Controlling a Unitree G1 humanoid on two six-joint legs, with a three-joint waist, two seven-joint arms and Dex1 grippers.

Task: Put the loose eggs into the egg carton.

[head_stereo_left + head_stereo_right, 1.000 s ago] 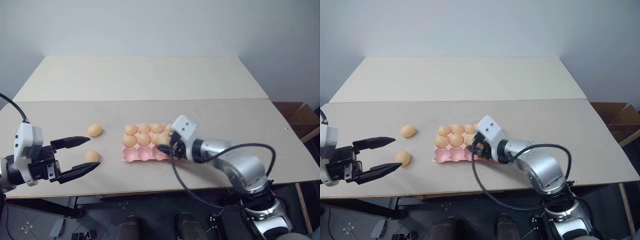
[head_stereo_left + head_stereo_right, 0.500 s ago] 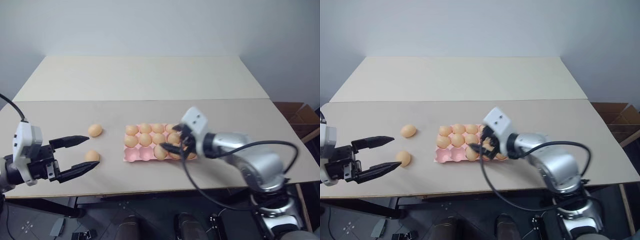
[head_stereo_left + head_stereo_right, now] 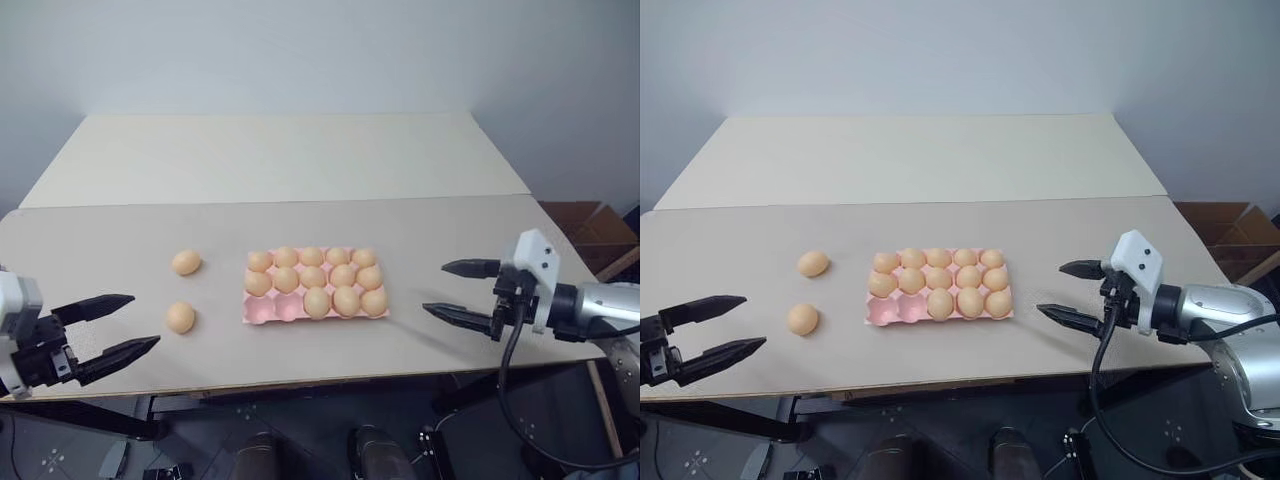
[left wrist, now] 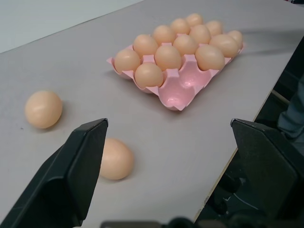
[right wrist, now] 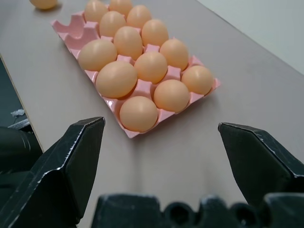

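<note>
The pink egg carton (image 3: 270, 310) lies at the middle of the table and holds several eggs; its two near-left cups (image 4: 183, 92) are bare. Two loose eggs lie to its left, one farther back (image 3: 185, 262) and one nearer the front edge (image 3: 180, 317). My left gripper (image 3: 145, 320) is open and hovers just left of the nearer egg (image 4: 114, 158), apart from it. To the right of the carton (image 5: 71, 28), well apart from it, my right gripper (image 3: 434, 288) is open, with nothing between its fingers.
The table's front edge runs just below both grippers. A seam crosses the table behind the carton, with a lighter board (image 3: 280, 155) beyond. A cardboard box (image 3: 590, 225) stands on the floor at the right.
My right gripper opened, left an egg in the carton's front row and pulled away to the right. My left gripper drifted a little to the left, still open.
</note>
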